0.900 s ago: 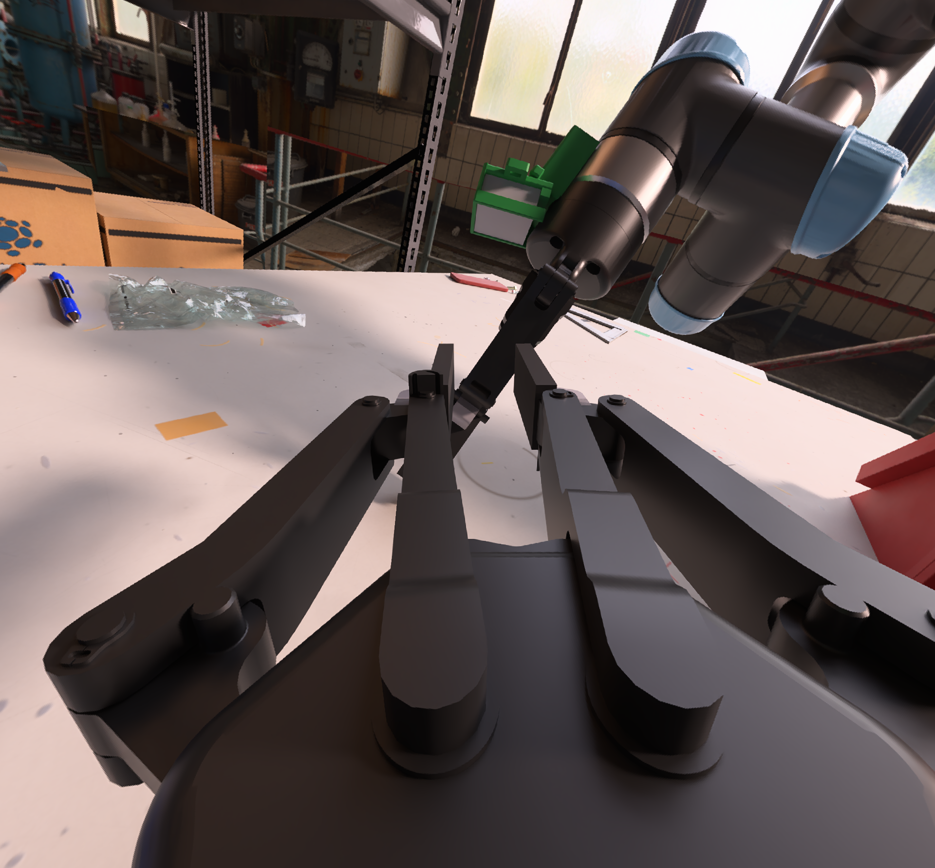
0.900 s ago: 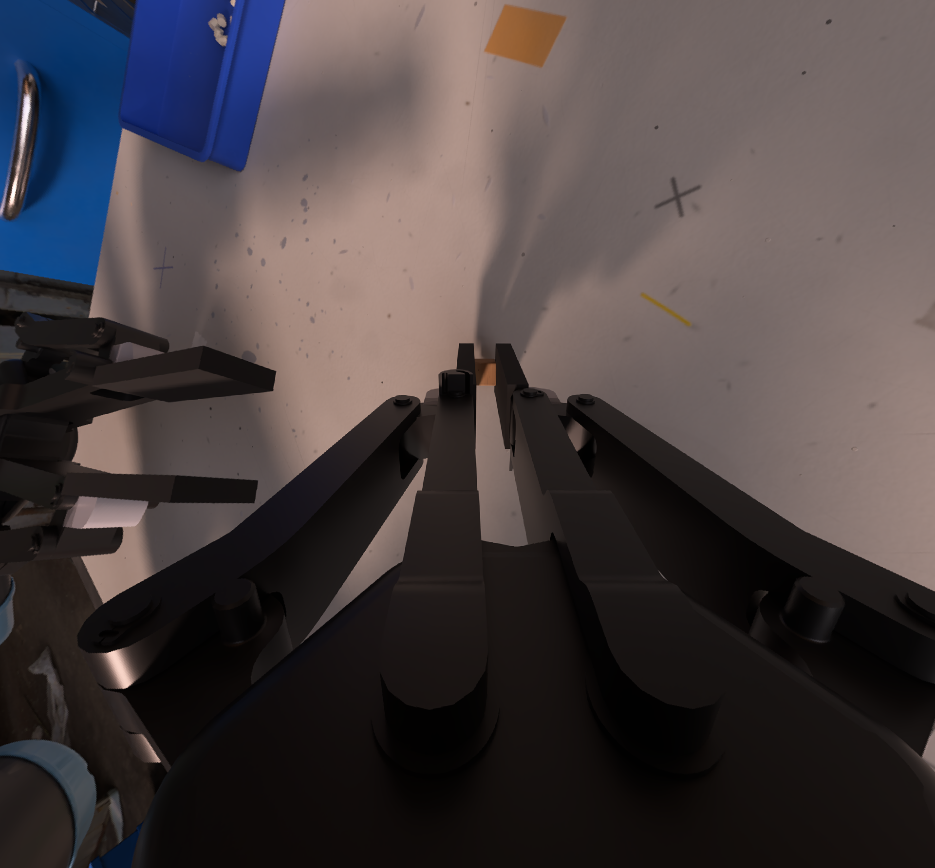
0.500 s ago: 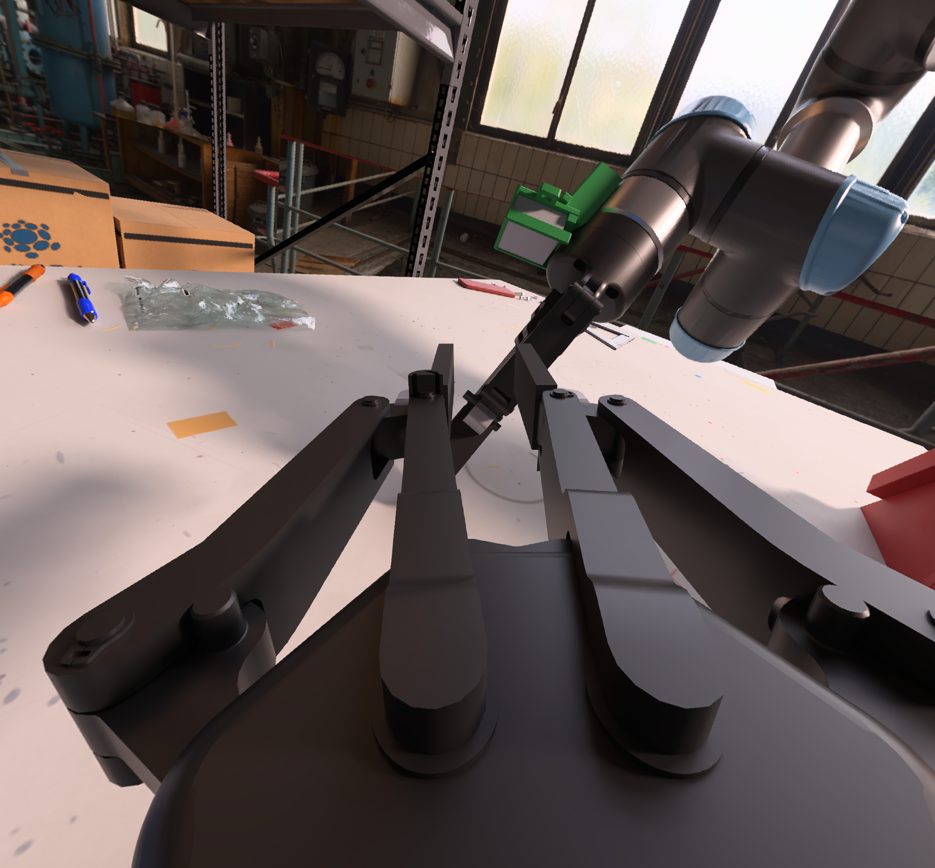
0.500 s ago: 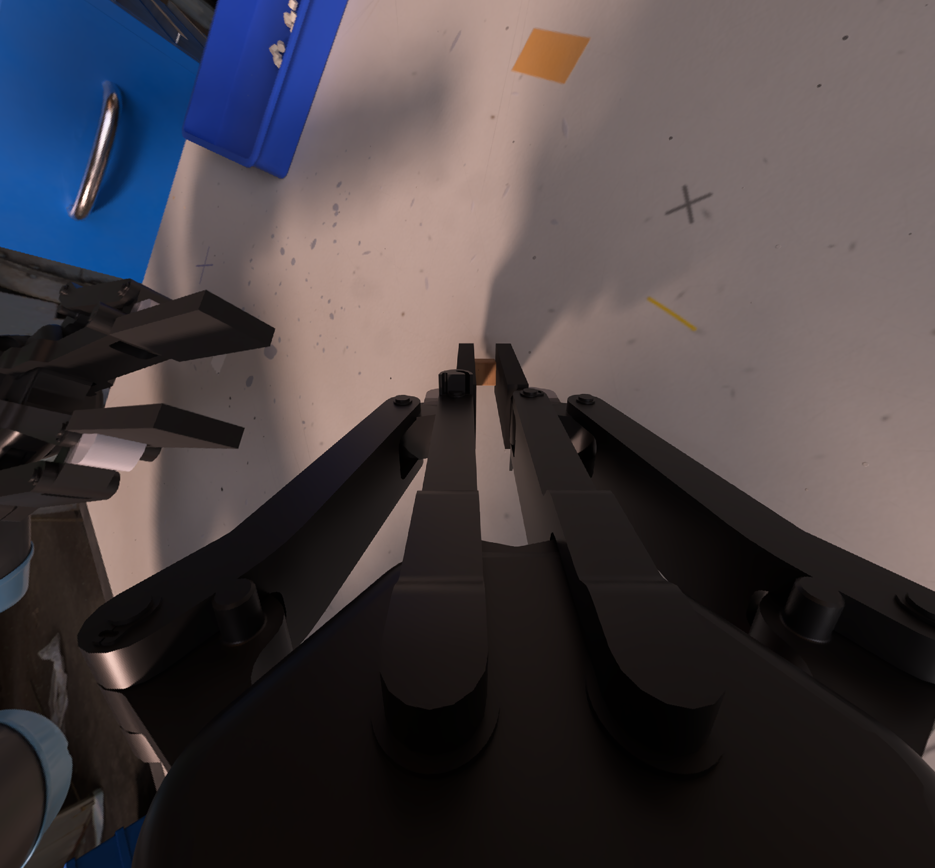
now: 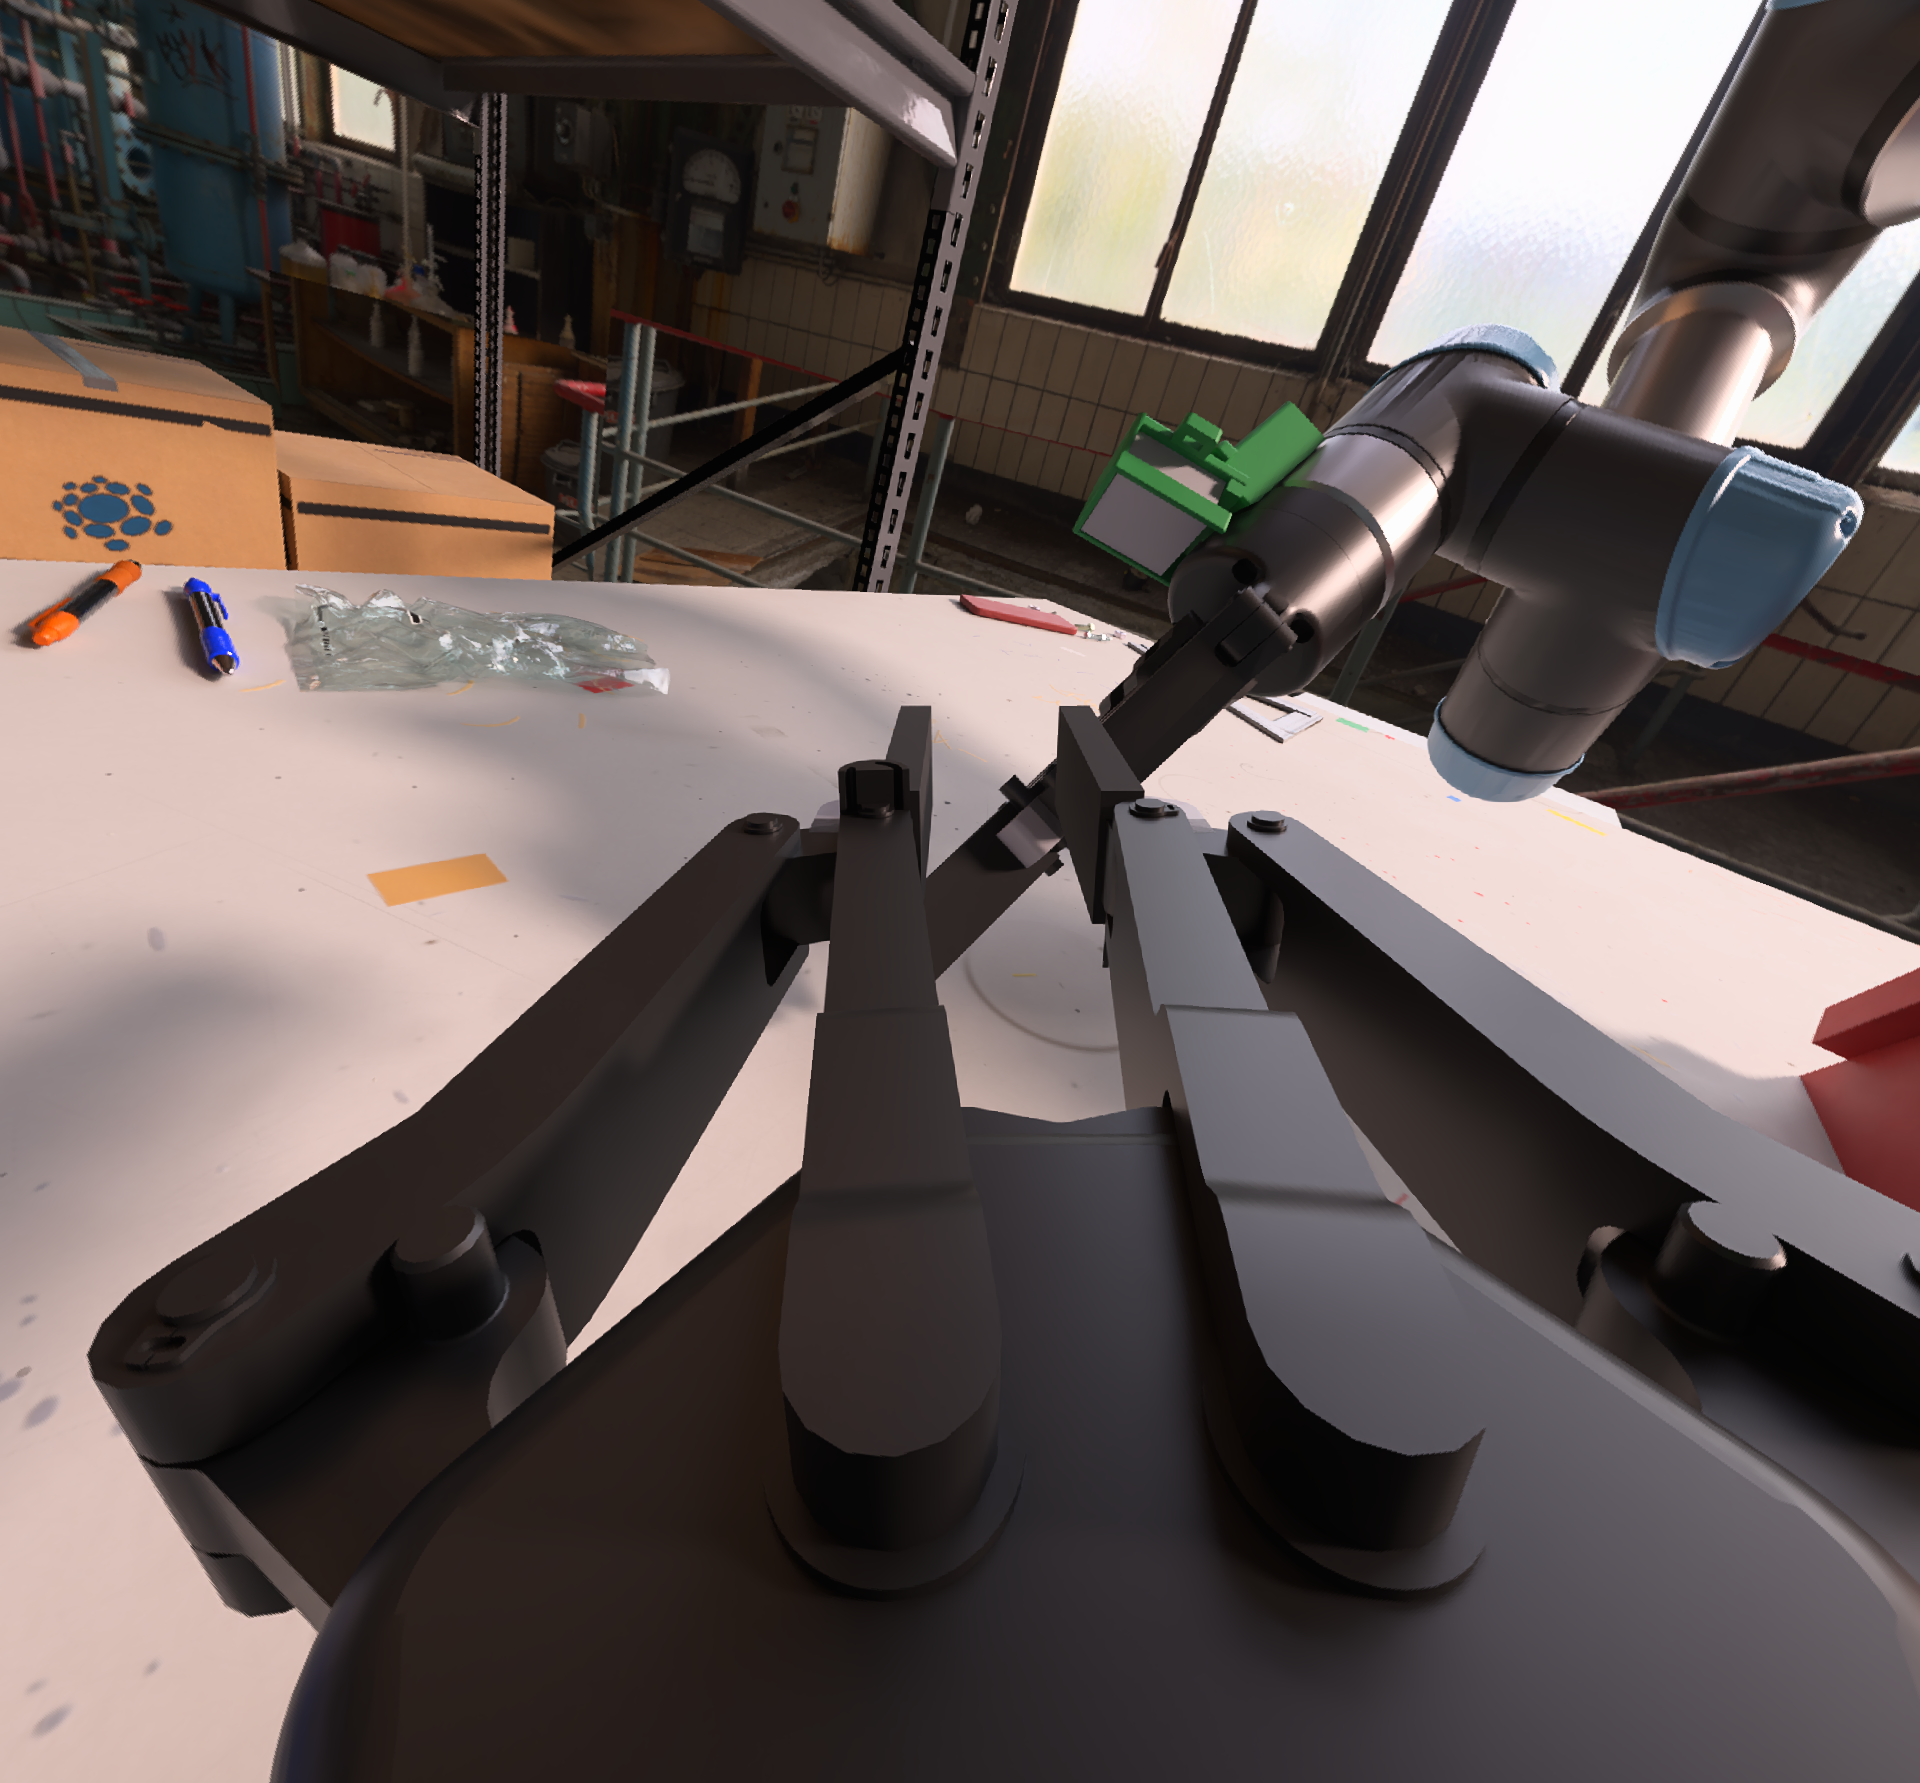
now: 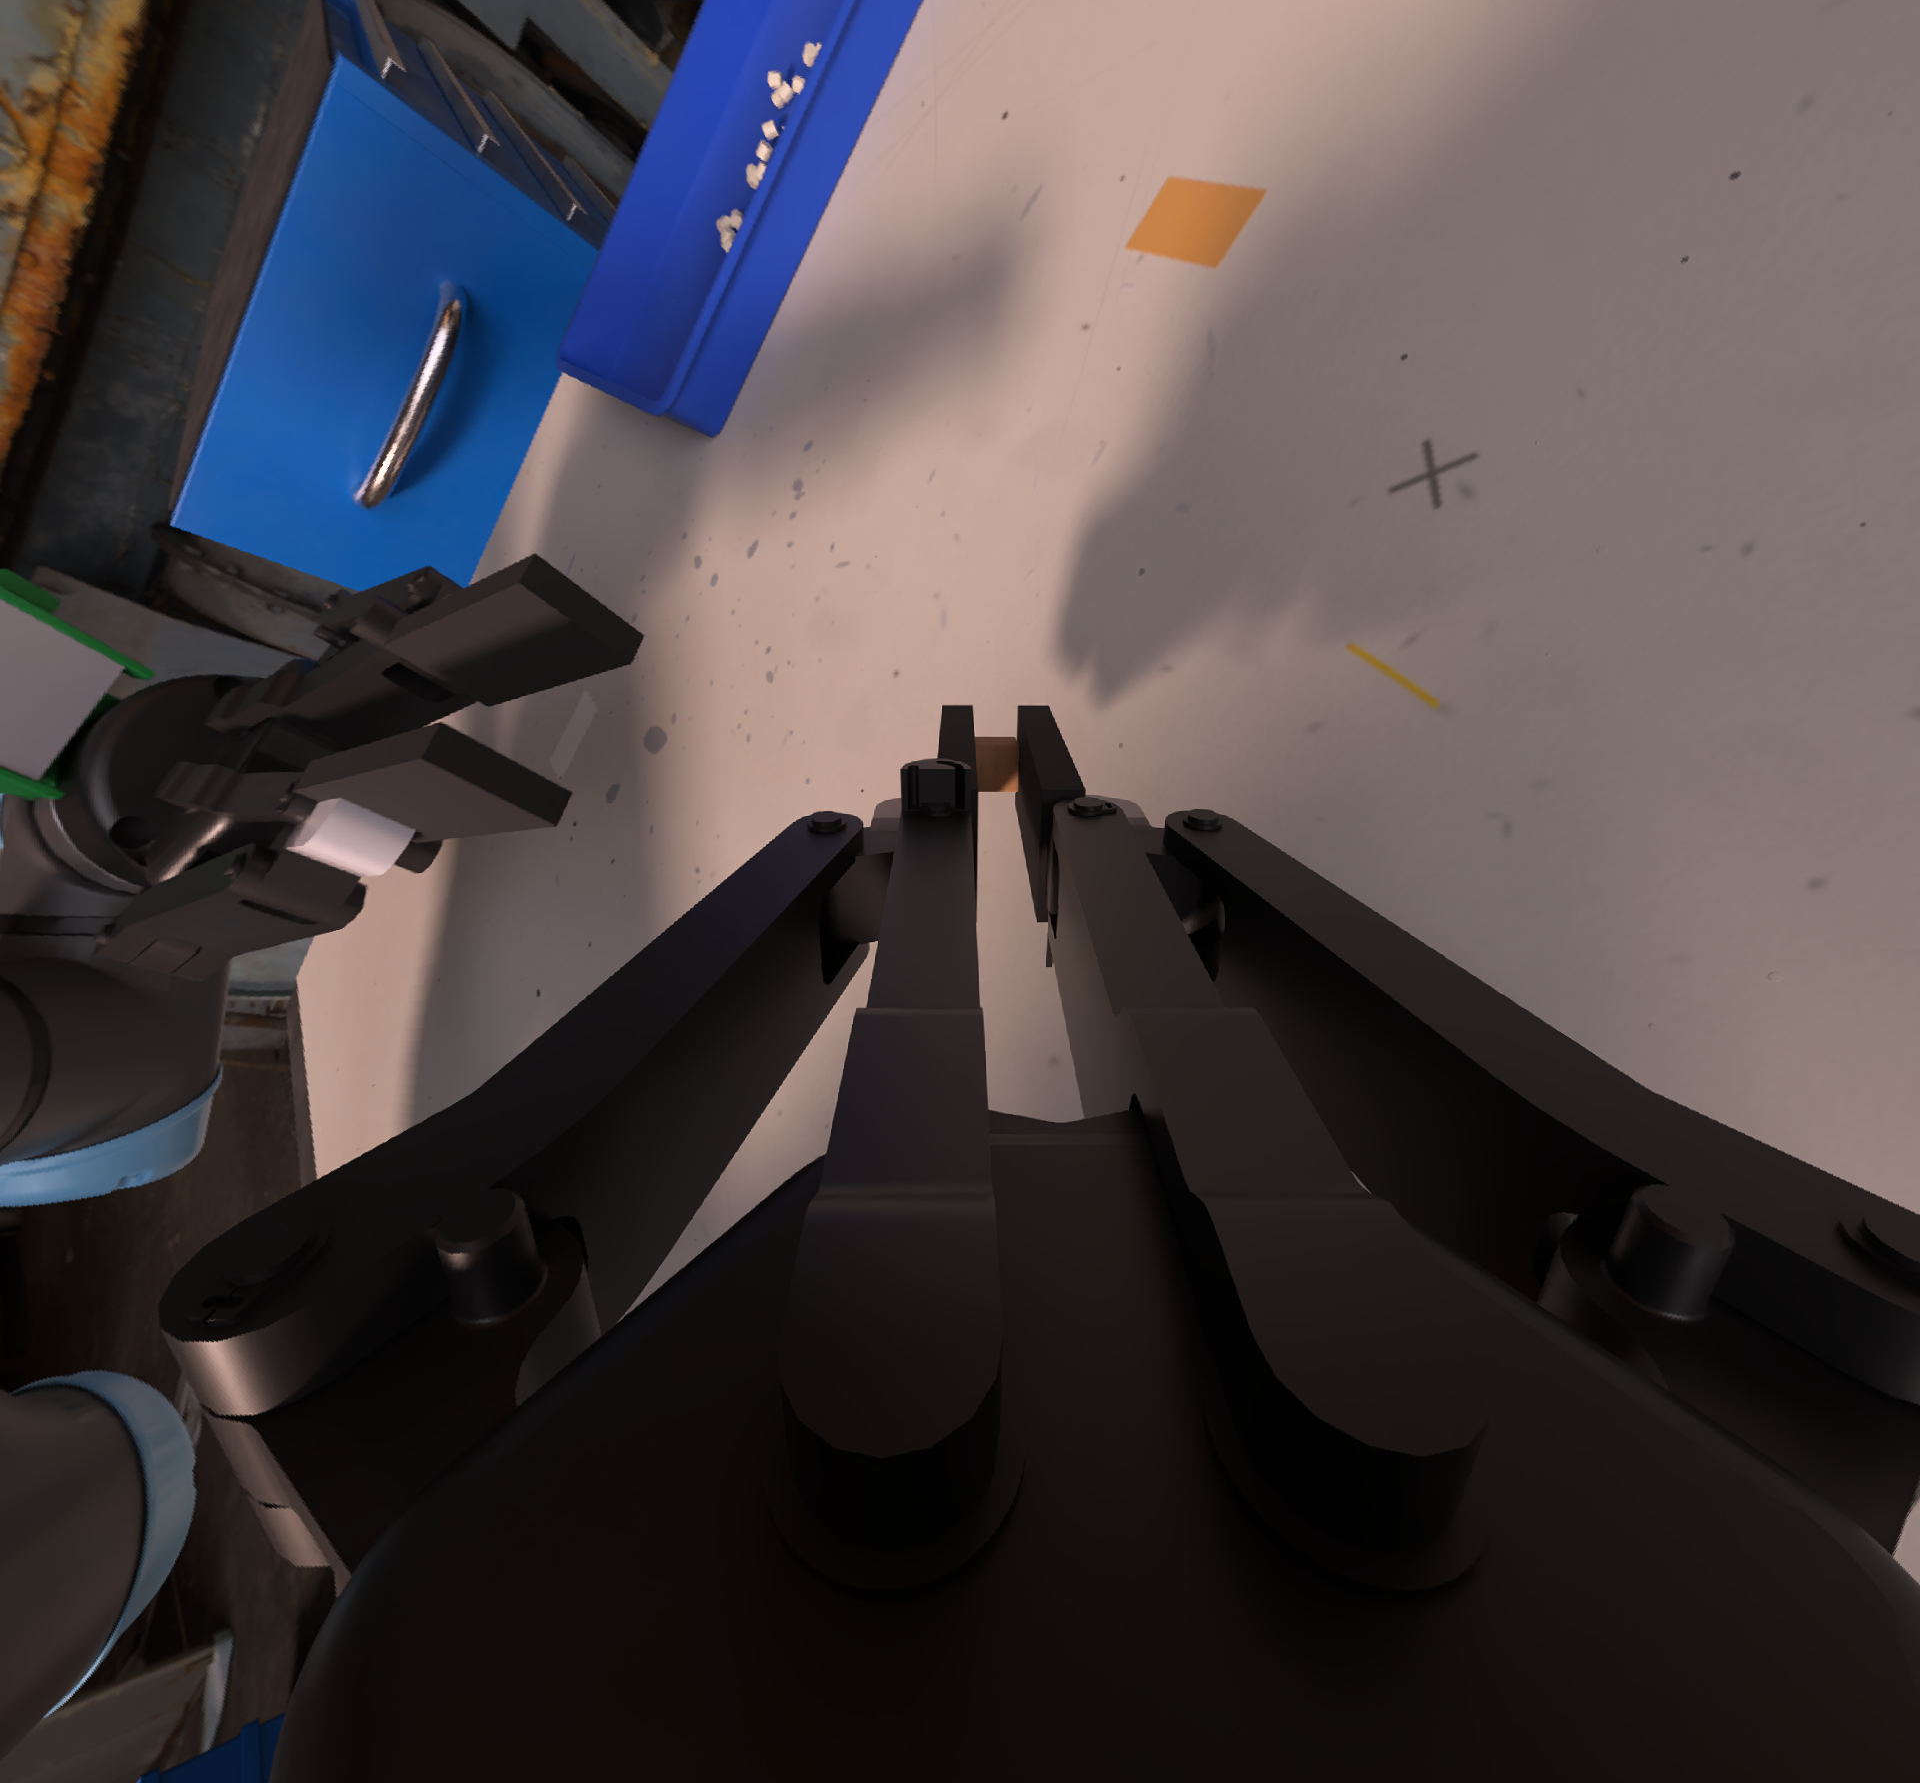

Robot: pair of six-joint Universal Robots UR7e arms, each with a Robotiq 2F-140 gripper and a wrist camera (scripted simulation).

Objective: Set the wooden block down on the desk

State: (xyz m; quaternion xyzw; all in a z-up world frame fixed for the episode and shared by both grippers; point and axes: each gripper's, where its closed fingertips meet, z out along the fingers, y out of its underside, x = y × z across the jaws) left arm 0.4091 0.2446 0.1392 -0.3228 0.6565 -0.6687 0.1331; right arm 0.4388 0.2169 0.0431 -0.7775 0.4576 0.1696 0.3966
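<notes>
**Right gripper carrying the wooden block above the table**

Since the earlier frames, the right wrist view is showing more of the blue drawer unit and blue bin at upper left, and the left gripper is showing more fully at that view's left edge; in the left wrist view the right arm is sitting farther to the right.

Left wrist view, left to right: an orange marker [image 5: 83, 602], a blue pen [image 5: 211, 625] and a crumpled clear plastic bag [image 5: 457, 640] are lying on the table [image 5: 260, 954]. An orange patch [image 5: 436, 878] is lying nearer. The left gripper [image 5: 992, 746] is hovering with its fingers parted and nothing between them. Beyond it the right arm [image 5: 1507, 528] is reaching down.

Right wrist view, left to right: the blue drawer unit [image 6: 353, 331] is standing beside the table, the blue bin [image 6: 769, 133] is resting on it, and the right gripper [image 6: 995, 746] is pinching the wooden block [image 6: 993, 764] between its fingers [image 6: 1044, 757]. Whether the block is touching the table cannot be told. A dark cross mark [image 6: 1432, 474] and a yellow line [image 6: 1392, 674] are lying to the right.
</notes>
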